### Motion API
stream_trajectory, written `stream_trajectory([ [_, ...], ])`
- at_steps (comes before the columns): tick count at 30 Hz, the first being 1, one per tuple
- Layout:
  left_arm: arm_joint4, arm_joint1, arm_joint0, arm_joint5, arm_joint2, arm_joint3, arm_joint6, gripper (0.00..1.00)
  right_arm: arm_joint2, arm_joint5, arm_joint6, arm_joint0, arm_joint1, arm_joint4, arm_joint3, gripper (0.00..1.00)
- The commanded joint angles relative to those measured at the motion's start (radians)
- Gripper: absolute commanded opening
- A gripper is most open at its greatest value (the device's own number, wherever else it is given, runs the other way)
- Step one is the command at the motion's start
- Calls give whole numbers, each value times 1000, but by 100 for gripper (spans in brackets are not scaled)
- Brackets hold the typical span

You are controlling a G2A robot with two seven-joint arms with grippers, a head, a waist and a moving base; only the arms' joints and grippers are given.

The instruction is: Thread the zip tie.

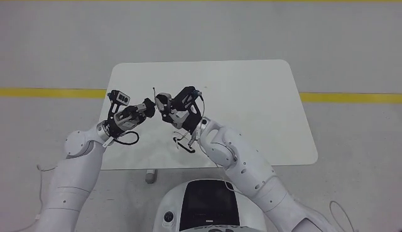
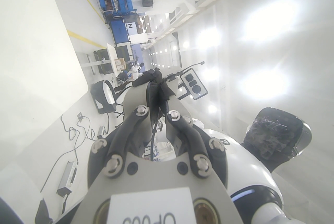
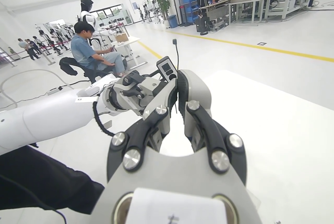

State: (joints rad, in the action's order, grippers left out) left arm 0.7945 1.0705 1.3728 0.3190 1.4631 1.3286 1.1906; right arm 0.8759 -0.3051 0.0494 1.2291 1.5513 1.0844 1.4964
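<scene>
The zip tie (image 3: 177, 60) is being pinched above the worktop (image 1: 251, 100) by the right end effector (image 3: 178, 85); the left end effector (image 2: 156, 84) is being held clenched alongside, its catch obscured.

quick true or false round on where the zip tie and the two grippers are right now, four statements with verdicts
1. The right gripper is shut on the zip tie. True.
2. The zip tie lies flat on the table. False: it is held up off the table, with one end sticking up out of the right gripper.
3. The left gripper and the right gripper are close together, tip to tip. True.
4. Both grippers are over the table's far right corner. False: they are over its left part, roughly midway between the near and far edges.
</scene>
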Motion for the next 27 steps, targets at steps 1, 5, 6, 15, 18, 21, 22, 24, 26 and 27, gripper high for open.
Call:
stream_trajectory([
  [1, 0, 0, 0, 0, 0, 0, 0, 0, 7, -5, -10, 5, -2, -4, 6, 100],
  [5, 0, 0, 0, 0, 0, 0, 0, 0, 32, -23, -32, 20, -12, 25, 24, 100],
  [6, 0, 0, 0, 0, 0, 0, 0, 0, 38, -35, -41, 24, -17, 46, 28, 100],
  [15, 17, 2, 0, -43, -10, 0, -36, 0, 39, -34, -42, 25, -19, 60, 32, 100],
  [18, 108, 2, -9, -186, -10, -25, -44, 0, 35, 7, -39, 16, -29, 234, 50, 100],
  [21, 160, -4, -25, -324, 1, -46, -20, 0, 26, 31, -70, 21, -38, 378, 59, 100],
  [22, 162, -7, -30, -358, 2, -52, -7, 0, 22, 34, -76, 18, -41, 429, 59, 100],
  [24, 179, -10, -39, -416, 4, -68, 18, 0, 11, 51, -88, 10, -49, 486, 55, 100],
  [26, 152, -14, -54, -406, 7, -67, 29, 0, -10, 87, -77, -14, -61, 486, 38, 100],
  [27, 152, -14, -54, -406, 7, -67, 29, 0, -10, 87, -77, -14, -61, 486, 38, 100],
])
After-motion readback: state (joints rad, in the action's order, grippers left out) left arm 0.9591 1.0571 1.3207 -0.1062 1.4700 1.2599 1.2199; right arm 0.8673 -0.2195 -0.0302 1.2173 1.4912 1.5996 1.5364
